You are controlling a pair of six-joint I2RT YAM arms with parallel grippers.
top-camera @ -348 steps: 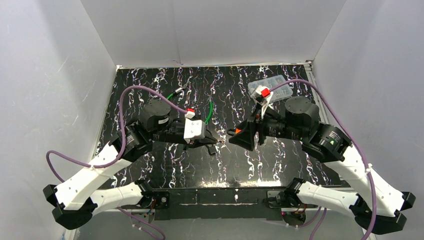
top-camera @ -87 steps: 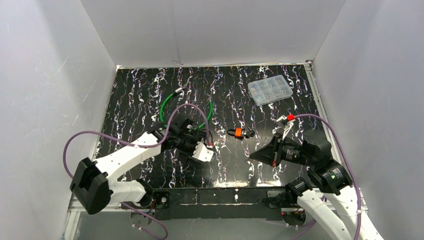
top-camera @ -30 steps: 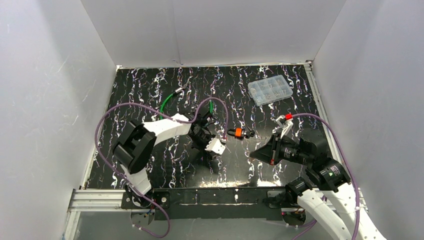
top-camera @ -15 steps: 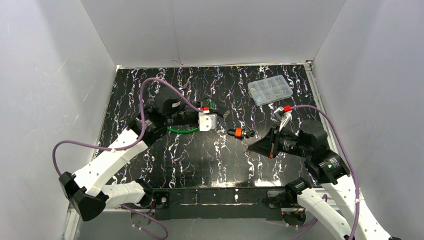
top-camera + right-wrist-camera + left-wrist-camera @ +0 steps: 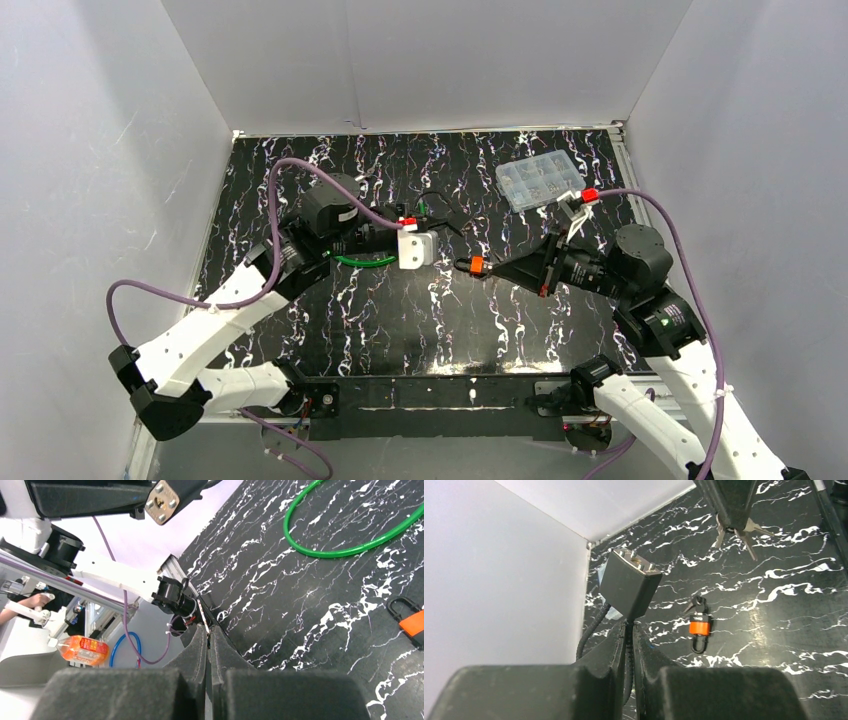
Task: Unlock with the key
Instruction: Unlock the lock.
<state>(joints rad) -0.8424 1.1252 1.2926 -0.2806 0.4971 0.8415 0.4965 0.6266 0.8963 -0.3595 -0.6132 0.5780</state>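
Two end effectors were each pressed together on something thin. The left end effector (image 5: 629, 641) pinched a thin black cord. The black lock block (image 5: 629, 582) sat on that cord just past the fingertips, tilted and raised off the desk (image 5: 784, 595). The right end effector (image 5: 207, 632) pinched the keys (image 5: 735, 530), and the lock hung above and to the left of it, apart from it.

Both wrist views showed the lock's pale metal end face, with a round keyhole and small rivets at the corners. Only the left wrist view showed the keys spread like a fan under the right tips. From above, an orange padlock (image 5: 477, 266) lay on the desk just beside the right tips.

The lock was a matte, square-sided block with a thick braided cable leaving it. The desk was glossy black with white marble veins. A smooth green cable loop (image 5: 350, 542) lay flat on it.
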